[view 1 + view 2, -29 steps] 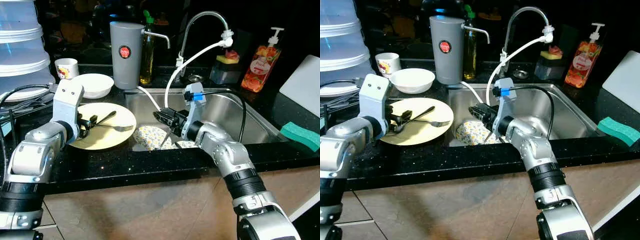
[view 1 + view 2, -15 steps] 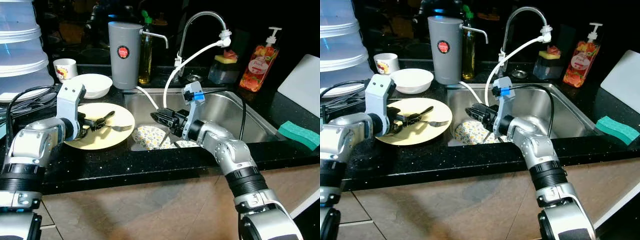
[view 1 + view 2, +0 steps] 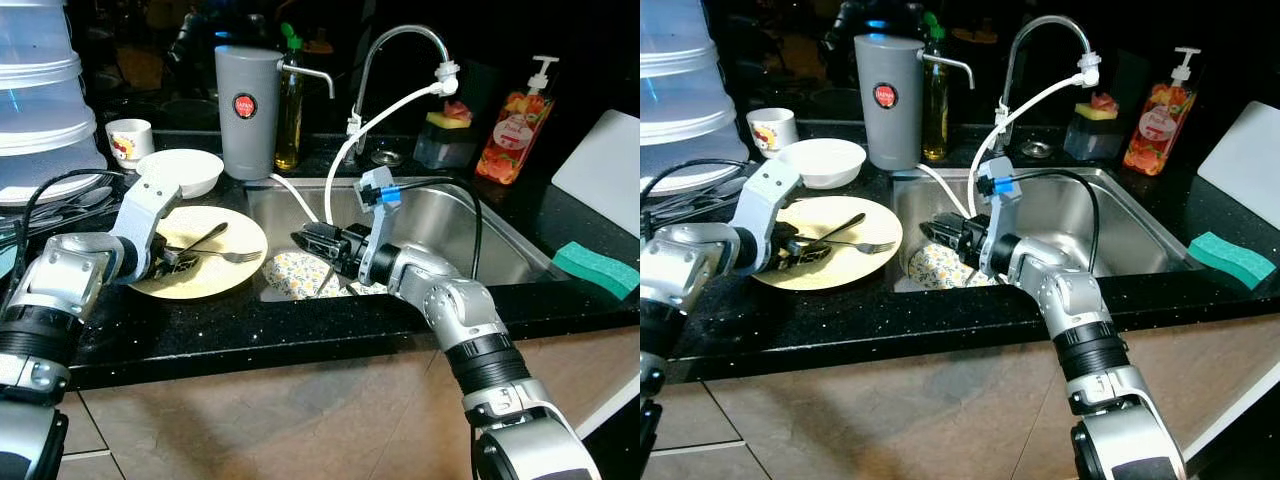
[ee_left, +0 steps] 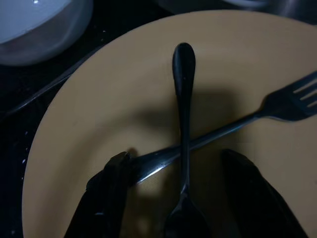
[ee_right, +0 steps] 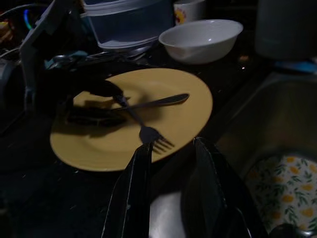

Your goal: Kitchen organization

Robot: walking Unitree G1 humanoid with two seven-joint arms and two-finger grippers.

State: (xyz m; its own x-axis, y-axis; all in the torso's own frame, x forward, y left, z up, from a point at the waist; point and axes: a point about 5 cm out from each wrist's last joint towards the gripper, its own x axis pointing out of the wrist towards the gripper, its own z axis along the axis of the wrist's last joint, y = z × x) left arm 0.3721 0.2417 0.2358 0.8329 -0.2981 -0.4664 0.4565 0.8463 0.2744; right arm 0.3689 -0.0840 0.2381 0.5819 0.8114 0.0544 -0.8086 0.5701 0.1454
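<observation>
A: Left tool [image 4: 173,198] low over yellow plate [image 3: 245,235] on counter [image 3: 200,330], fingers spread wide, straddling the spot where spoon [image 4: 184,99] crosses fork [image 4: 277,106]. Nothing gripped yet. Probably lined up there to pinch the cutlery off the plate.

B: Right tool [image 5: 171,198]?

A: Poised over left end of sink [image 3: 470,225], high above patterned plate [image 3: 295,272] lying in the basin. Fingers apart by a narrow gap, empty. Pointed toward the yellow plate, likely waiting to take or steady something.

B: Which utensil gets grabbed?

A: Can't tell. Spoon handle sits midway between the fingers, fork handle runs close to one finger; whether it touches, unclear.

B: Hidden bits?

A: Spoon bowl cut off at wrist-view edge. Patterned plate partly behind right arm. Hose [image 3: 370,120] from faucet [image 3: 400,50] drops out of sight behind that tool. White bowl [image 3: 185,170] and mug [image 3: 128,140] well behind, untouched.
</observation>
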